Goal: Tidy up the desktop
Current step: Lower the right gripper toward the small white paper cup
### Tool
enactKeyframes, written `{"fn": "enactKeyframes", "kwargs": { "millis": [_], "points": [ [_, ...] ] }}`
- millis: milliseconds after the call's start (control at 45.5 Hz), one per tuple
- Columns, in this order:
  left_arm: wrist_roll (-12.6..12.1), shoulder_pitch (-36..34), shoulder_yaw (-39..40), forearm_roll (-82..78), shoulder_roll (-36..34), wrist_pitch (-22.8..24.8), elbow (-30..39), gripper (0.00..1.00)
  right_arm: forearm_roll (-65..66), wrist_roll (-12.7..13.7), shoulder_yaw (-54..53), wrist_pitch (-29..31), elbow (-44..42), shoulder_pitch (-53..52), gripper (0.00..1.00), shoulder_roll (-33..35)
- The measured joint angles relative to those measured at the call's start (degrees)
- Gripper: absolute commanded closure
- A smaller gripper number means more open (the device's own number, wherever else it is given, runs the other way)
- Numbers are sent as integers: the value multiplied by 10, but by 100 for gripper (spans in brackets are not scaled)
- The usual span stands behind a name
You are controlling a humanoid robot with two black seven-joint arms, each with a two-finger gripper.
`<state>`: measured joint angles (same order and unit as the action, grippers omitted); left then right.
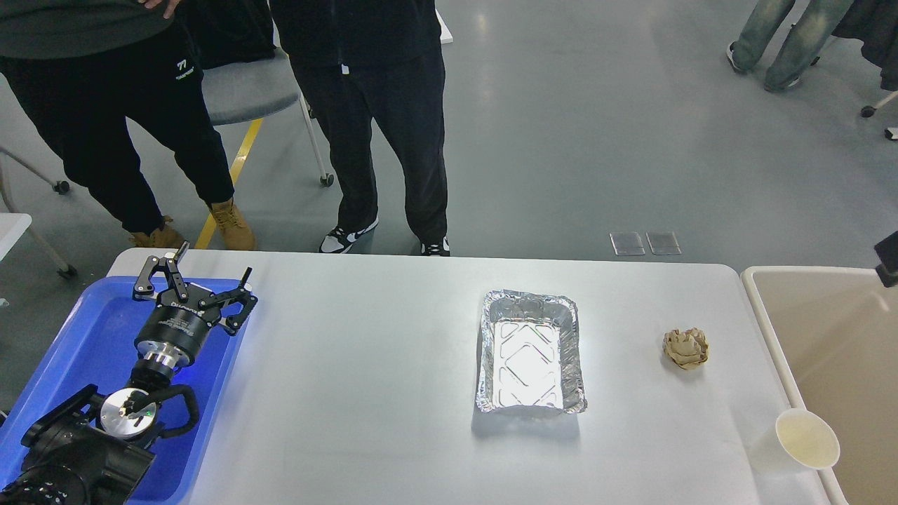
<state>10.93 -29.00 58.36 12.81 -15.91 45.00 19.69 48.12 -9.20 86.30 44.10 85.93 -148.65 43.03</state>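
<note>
The white desk fills the lower half of the frame, and there isn't much on it to clear. A foil tray sits empty right of centre, shiny side up. Further right lies a crumpled wad of brown paper, well apart from the tray, and at the lower right corner a paper cup stands just beside the beige bin that butts against the desk's right edge. I'd guess the bin is parked there to take the rubbish, with the blue tray at the left edge meant for the things worth keeping.

The left gripper hangs over the upper end of that blue tray, at the middle left of the frame, its fingers spread wide and holding nothing. The bare desk starts just to its right; the foil tray, the paper and the cup all lie far across toward the right side. A dark part pokes in at the right edge above the bin; it may be the right arm, but its fingers aren't in sight.

Two people stand behind the desk's far edge, watching.
</note>
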Motion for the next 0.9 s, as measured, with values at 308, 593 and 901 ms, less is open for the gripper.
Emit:
{"fn": "enactKeyframes", "kwargs": {
  "millis": [308, 593, 901],
  "points": [
    [1, 0, 0, 1, 0, 0, 0, 0, 39, -9, 8, 7, 18, 18, 0, 13],
    [1, 0, 0, 1, 0, 0, 0, 0, 79, -10, -13, -4, -4, 123, 0, 63],
    [1, 0, 0, 1, 0, 0, 0, 0, 92, -8, -101, -113, -67, 316, 0, 97]
  ]
}}
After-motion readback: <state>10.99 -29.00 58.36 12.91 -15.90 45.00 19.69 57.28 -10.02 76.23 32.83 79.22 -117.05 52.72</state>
